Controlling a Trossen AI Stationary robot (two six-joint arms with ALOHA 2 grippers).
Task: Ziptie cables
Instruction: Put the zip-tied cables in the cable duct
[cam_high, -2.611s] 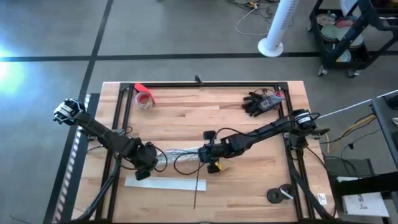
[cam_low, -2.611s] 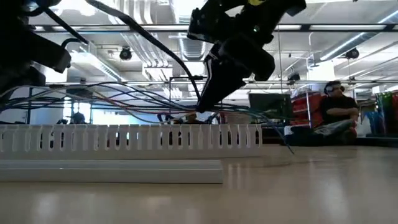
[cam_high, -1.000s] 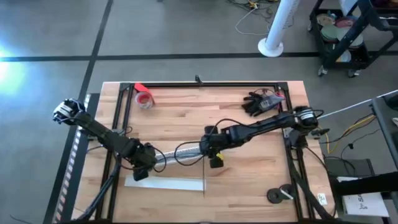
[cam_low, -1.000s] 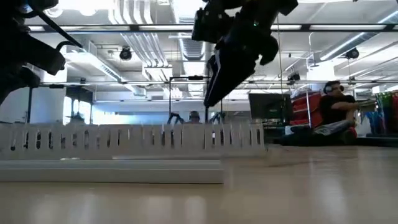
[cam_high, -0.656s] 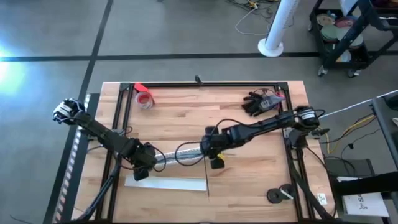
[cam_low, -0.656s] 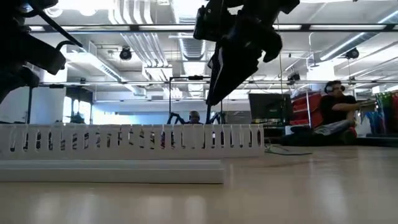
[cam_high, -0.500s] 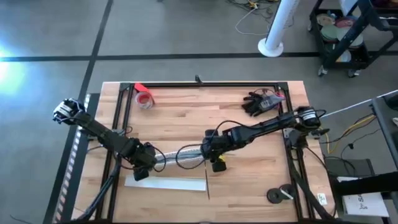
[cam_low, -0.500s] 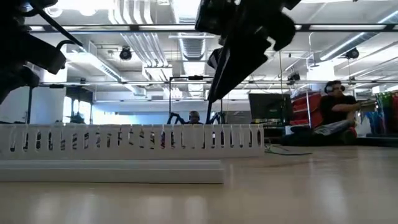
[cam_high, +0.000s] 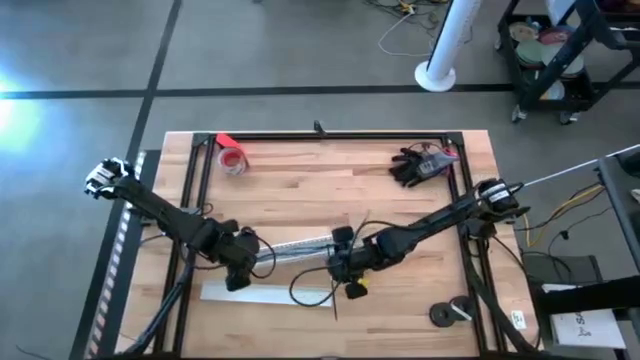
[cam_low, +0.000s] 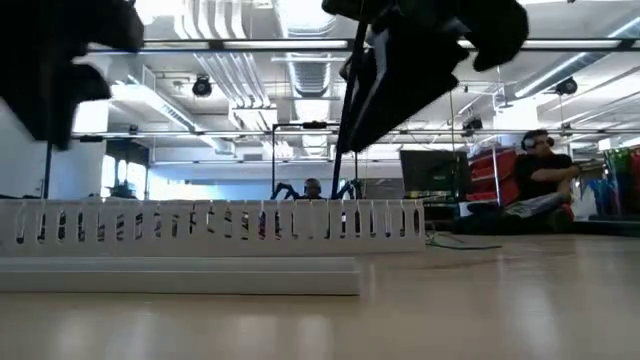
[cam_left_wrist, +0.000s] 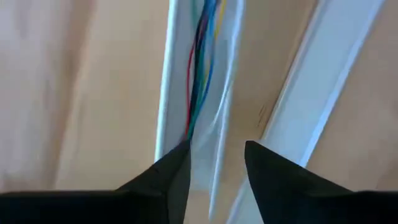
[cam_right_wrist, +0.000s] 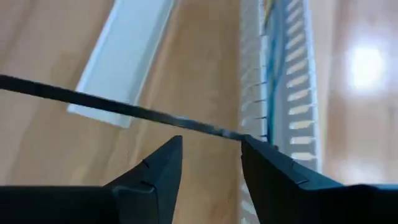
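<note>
The cables (cam_left_wrist: 202, 56), blue, green, red and yellow, lie along the inside of a white slotted duct (cam_high: 295, 243) at mid-table. My left gripper (cam_left_wrist: 214, 146) is open over the duct's left end, and the cables run up to one fingertip. My right gripper (cam_right_wrist: 211, 140) is open at the duct's right end (cam_right_wrist: 298, 93). A thin black ziptie (cam_right_wrist: 124, 107) crosses just beyond its fingertips. A dark cable loop (cam_high: 303, 290) lies on the near side of the duct. A flat white strip (cam_high: 262, 293) lies nearer the front edge. My left gripper: the cables (cam_left_wrist: 189, 127) pass behind one fingertip (cam_left_wrist: 177, 165), and I cannot tell whether it touches them. My right gripper: the ziptie's end (cam_right_wrist: 245, 134) meets one fingertip (cam_right_wrist: 261, 155) while the fingers stand apart. I cannot tell whether it rests on that finger or is held.
A red tape roll (cam_high: 233, 158) sits at the far left and a black glove (cam_high: 415, 165) at the far right. Two dark round pieces (cam_high: 452, 313) lie near the front right corner. A seated person (cam_low: 540, 175) shows in the room beyond the table.
My right gripper has moved toward the table's near edge, across the duct's right end, while the ziptie's near end has stayed about where it was. The dark cable loop has swung from over the duct to its near side. My left gripper has shifted a little toward the right and near edges.
</note>
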